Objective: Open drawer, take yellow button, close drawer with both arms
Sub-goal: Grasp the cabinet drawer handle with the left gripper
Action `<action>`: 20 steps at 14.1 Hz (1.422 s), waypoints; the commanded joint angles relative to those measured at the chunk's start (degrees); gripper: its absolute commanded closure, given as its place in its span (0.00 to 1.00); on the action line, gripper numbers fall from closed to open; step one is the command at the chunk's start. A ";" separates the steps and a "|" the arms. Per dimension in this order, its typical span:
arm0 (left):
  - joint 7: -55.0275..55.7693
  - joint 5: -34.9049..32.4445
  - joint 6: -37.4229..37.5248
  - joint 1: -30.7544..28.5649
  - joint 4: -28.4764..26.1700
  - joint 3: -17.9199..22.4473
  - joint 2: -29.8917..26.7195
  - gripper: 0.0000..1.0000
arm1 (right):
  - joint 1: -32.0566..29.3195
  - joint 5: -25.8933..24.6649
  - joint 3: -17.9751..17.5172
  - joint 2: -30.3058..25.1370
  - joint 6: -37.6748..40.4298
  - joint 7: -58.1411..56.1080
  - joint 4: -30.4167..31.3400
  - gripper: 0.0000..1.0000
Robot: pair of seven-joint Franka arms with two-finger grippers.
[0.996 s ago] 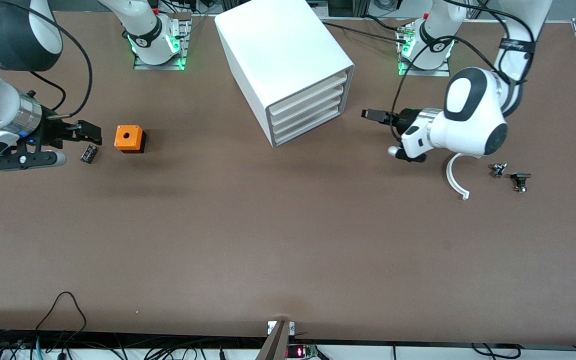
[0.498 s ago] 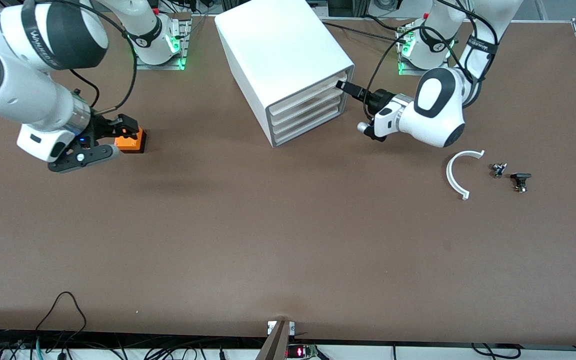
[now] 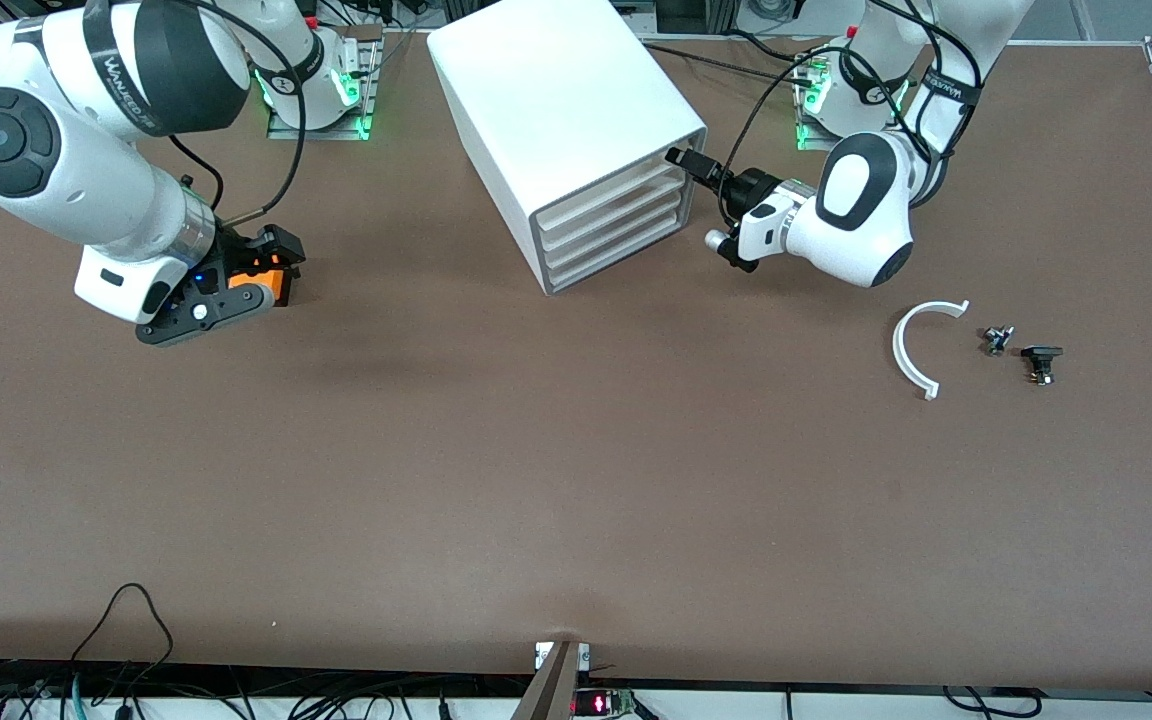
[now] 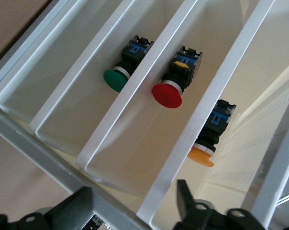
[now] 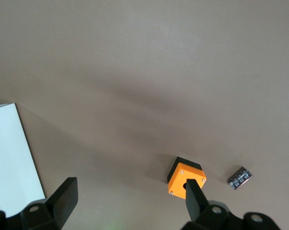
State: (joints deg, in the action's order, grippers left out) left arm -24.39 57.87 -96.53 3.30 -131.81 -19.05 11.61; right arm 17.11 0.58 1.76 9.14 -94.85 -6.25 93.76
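Stage: barely begun, as I read it; all four drawers look flush in the cabinet (image 3: 568,120), and opening, taking and closing are all left to do.
Drawer: the topmost drawer (image 3: 612,187) sits shut at the cabinet's open face, which is turned toward the left arm's end of the tabletop (image 3: 576,480).
Left gripper: the left gripper (image 3: 688,160) is right at the top drawer's corner, fingers (image 4: 185,197) spread wide, gripping nothing.
Button: the orange-capped button (image 4: 209,136) lies inside a drawer, seen in the left wrist view; green and red ones lie in neighbouring drawers.
Right gripper: the right gripper (image 3: 271,255) hangs over the orange cube (image 3: 264,277) toward the right arm's end, fingers (image 5: 65,194) wide apart and empty; this arm is moving toward the cabinet.
Bystanders: a white curved piece (image 3: 914,348) and small dark parts (image 3: 1021,350) lie near the left arm's end.
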 commanded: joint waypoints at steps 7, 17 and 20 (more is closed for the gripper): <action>-2.59 2.95 -3.31 -1.37 1.21 -0.72 -1.07 0.10 | 2.30 6.19 -1.84 0.35 0.20 -1.31 -4.46 0.00; -5.14 5.32 -7.70 -0.05 -0.38 -4.68 -0.98 1.00 | 7.15 4.87 -2.20 2.81 -1.65 -1.40 -7.80 0.00; -5.58 4.71 -7.88 -0.49 -0.12 -4.59 -1.07 1.00 | 7.15 5.04 -2.20 3.95 -3.75 -1.40 -7.80 0.00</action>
State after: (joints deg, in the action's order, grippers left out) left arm -28.78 62.56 -103.12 3.26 -130.77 -23.48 11.49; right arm 24.13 5.88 -0.57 11.29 -97.85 -7.09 87.78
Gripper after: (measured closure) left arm 0.775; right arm 0.000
